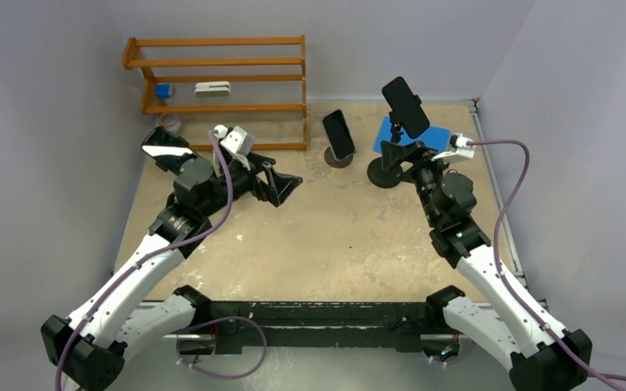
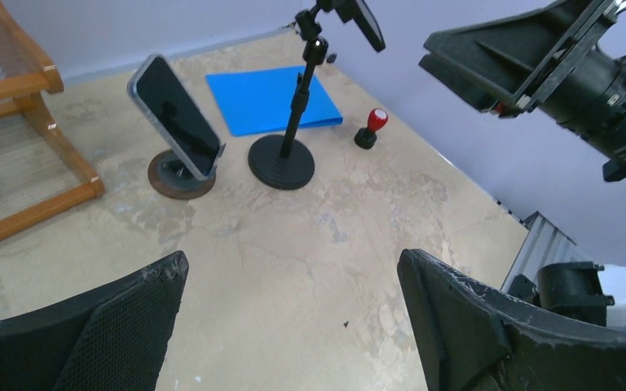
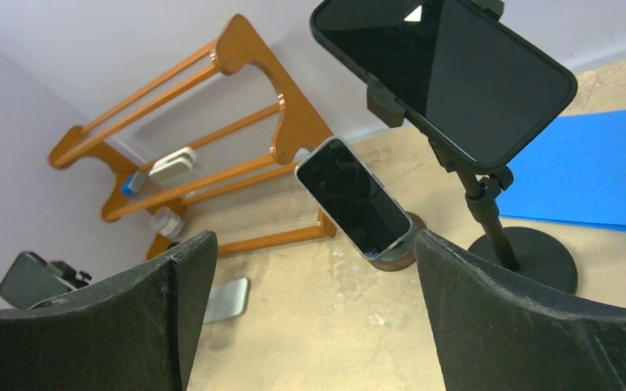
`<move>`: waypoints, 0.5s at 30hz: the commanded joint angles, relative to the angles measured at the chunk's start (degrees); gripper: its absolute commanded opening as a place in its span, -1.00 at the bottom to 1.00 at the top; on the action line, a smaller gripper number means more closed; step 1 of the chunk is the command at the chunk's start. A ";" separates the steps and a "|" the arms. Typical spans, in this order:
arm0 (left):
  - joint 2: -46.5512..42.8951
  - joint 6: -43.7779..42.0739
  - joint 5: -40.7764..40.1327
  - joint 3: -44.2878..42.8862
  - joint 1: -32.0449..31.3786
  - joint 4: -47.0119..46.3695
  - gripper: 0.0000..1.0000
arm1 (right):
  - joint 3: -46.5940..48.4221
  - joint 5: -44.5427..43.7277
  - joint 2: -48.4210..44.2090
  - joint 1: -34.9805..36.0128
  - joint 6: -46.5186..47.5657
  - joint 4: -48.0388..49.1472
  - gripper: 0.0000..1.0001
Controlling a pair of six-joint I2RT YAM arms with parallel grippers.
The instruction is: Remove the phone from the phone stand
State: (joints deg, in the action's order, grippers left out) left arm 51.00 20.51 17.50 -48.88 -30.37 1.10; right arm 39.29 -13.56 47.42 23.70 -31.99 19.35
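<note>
Your right gripper (image 3: 310, 252) released, empty, facing the black phone (image 3: 448, 77) clamped on the tall black pole stand (image 3: 493, 216), your left gripper (image 2: 293, 269) released too, farther left

The left gripper (image 2: 292, 259) gaped; near the table's (image 2: 310, 220) far edge a leaning phone (image 2: 175, 114) on a round base (image 2: 163, 175) stood beside a tall phone stand (image 2: 281, 161).

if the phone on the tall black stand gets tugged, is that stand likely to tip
Probably top-heavy: the phone sits clamped high on the stand's thin pole above a small round base, so a sideways tug may rock it. The clamp gripping its edges suggests it won't slide out freely.
</note>
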 commanded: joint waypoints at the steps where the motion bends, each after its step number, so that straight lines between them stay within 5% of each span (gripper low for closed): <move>1: 3.46 1.50 1.97 -5.37 0.40 -8.00 1.00 | 1.81 -6.56 1.59 0.29 -3.21 5.10 0.82; 11: 3.47 3.31 -0.23 3.87 0.40 -17.92 0.95 | 6.18 -6.86 0.07 0.27 -4.05 1.47 0.84; 15: 2.37 4.04 -5.45 4.43 0.41 -13.75 0.94 | 5.84 0.99 -0.32 0.20 -3.27 5.08 0.84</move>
State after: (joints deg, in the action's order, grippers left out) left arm 55.16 22.98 16.95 -44.31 -30.37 -11.07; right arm 42.74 -18.31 48.21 23.73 -35.03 19.64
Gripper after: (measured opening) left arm 0.976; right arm 0.918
